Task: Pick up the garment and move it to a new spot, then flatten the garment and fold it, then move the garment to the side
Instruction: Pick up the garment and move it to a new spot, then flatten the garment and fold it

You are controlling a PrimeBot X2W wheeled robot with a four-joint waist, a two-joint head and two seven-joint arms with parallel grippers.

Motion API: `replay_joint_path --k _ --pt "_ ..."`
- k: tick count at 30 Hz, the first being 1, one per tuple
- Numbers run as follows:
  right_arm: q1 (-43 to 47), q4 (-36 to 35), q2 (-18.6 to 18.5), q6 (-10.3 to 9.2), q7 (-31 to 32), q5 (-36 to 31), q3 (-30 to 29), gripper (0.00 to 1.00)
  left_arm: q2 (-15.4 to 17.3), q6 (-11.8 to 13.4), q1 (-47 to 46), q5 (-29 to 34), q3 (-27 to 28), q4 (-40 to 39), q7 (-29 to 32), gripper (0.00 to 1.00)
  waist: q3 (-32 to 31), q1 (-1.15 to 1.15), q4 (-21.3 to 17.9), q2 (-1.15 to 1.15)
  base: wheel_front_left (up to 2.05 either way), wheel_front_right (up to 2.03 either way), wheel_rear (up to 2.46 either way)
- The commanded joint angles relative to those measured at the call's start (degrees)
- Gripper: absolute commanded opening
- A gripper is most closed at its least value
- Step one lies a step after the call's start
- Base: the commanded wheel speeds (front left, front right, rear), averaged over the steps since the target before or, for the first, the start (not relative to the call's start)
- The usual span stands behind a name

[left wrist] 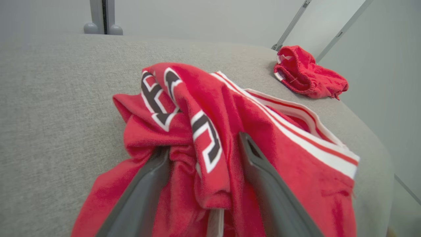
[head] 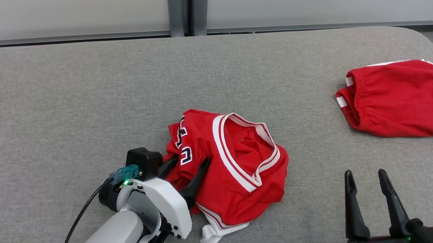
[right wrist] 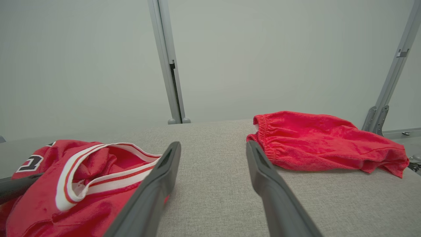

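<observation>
Red cloth, bunched into a heap, is the jersey (head: 235, 168); in the head view it lies near the middle of the grey table (head: 81, 103), somewhat towards the robot's left. The left pincer (head: 191, 159) is at its near-left edge, fingers spread and reaching into the folds. The right pincer (head: 365, 173) stands well apart to the right, also spread, with nothing in it. Red shorts (head: 404, 97) lie at the far right.

From the left wrist, the left pincer (left wrist: 204, 143) straddles a ridge of the jersey (left wrist: 269, 131) bearing dark lettering. Cloth lies between the fingers and beyond them, but they are not pressed onto it. The shorts (left wrist: 309, 77) are far off.

From the right wrist, the right pincer (right wrist: 213, 144) points over bare table, with the jersey (right wrist: 82, 184) to its left and the shorts (right wrist: 322, 141) to its right.

Crumpled so, the jersey has no clear long axis. The left arm is plainly nearer, so the lift probably falls to it.
</observation>
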Motion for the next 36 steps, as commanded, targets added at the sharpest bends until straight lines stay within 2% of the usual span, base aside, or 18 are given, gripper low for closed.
replay_joint_path --k 1,4,7,12,15,20,24,29,36 --pt "0.5 -0.1 -0.2 -0.01 0.0 0.2 -0.7 1.00 0.2 0.2 0.5 0.8 0.3 0.4 -2.7 1.00 -0.6 0.00 0.8 0.00 0.00 0.00 0.00" --pt "0.9 -0.9 -0.2 -0.01 0.0 0.2 -2.9 1.00 0.2 2.0 3.6 0.9 1.6 -0.4 -9.2 1.00 -1.8 0.00 1.9 0.00 0.00 0.00 0.00" --pt "2.1 -2.0 -0.1 -0.01 0.0 -0.7 -5.6 1.00 1.6 4.8 8.0 3.0 3.3 -4.0 -13.1 1.00 -3.8 0.00 3.9 0.00 0.00 0.00 0.00" --pt "4.8 -3.3 -0.1 -0.01 0.0 -2.0 -10.0 1.00 4.6 9.2 18.1 7.0 7.9 -12.1 -14.3 1.00 -7.0 0.00 7.3 0.00 0.00 0.00 0.00" --pt "7.0 -3.0 -0.1 -0.01 0.0 -2.8 -11.6 1.00 5.1 10.0 24.4 9.9 12.7 -17.2 -14.3 1.00 -9.1 0.00 9.2 0.00 0.00 0.00 0.00" --pt "10.1 -1.2 -0.2 -0.01 0.0 -3.7 -13.1 1.00 4.3 8.1 32.2 15.9 20.9 -22.2 -14.3 1.00 -11.3 0.00 11.6 0.00 0.00 0.00 0.00" --pt "11.1 0.0 -0.1 -0.01 0.0 -2.7 -12.8 1.00 2.3 4.9 35.5 18.8 26.2 -23.5 -14.3 1.00 -12.1 0.00 12.5 0.00 0.00 0.00 0.00" --pt "10.6 1.1 -0.1 -0.01 0.0 -1.4 -11.1 1.00 0.2 1.4 35.9 21.1 29.5 -23.2 -14.3 1.00 -12.4 0.00 12.9 0.00 0.00 0.00 0.00" --pt "10.1 1.8 -0.1 -0.01 0.0 -0.8 -9.3 1.00 -0.7 -0.6 35.2 22.5 31.2 -22.6 -14.3 1.00 -12.7 0.00 12.5 0.00 0.00 0.00 0.00"
